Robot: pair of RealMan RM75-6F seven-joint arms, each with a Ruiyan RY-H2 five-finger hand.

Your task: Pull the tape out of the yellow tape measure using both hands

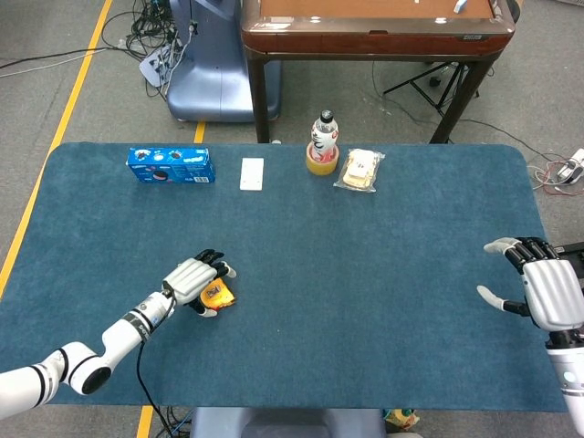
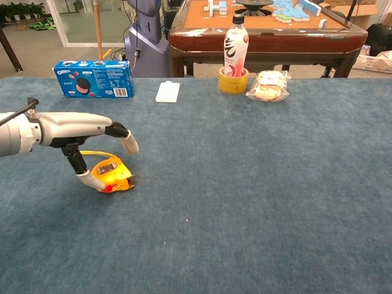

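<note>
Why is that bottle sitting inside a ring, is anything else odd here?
The white drink bottle stands upright in the hole of a yellow tape roll, an unusual perch. Nothing looks spilled, tipped or damaged otherwise.

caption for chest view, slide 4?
Left hand open over the yellow tape measure on the blue table.

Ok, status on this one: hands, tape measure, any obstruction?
Left hand over the tape measure, thumb touching, no grip. Right hand open at table edge. Nothing in the way.

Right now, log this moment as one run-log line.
left hand over yellow tape measure, thumb touching, not gripping | right hand open, right side of table | tape not pulled out
</note>
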